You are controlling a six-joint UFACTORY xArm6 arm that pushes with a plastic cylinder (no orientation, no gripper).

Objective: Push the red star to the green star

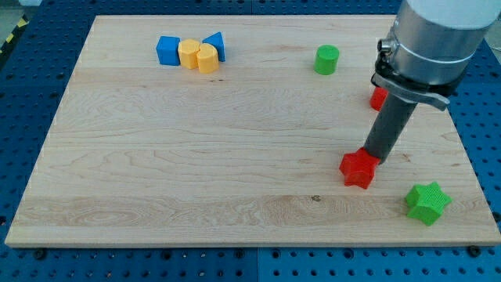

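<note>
The red star lies on the wooden board at the view's lower right. The green star lies to its right and a little lower, near the board's bottom right corner, apart from it. My tip stands against the red star's upper right side, touching it. The dark rod rises from there up to the arm's grey body at the view's top right.
A green cylinder stands at the top, right of centre. A second red block is partly hidden behind the rod. At the top left a blue cube, a yellow hexagon, a yellow heart-like block and a blue triangle cluster together.
</note>
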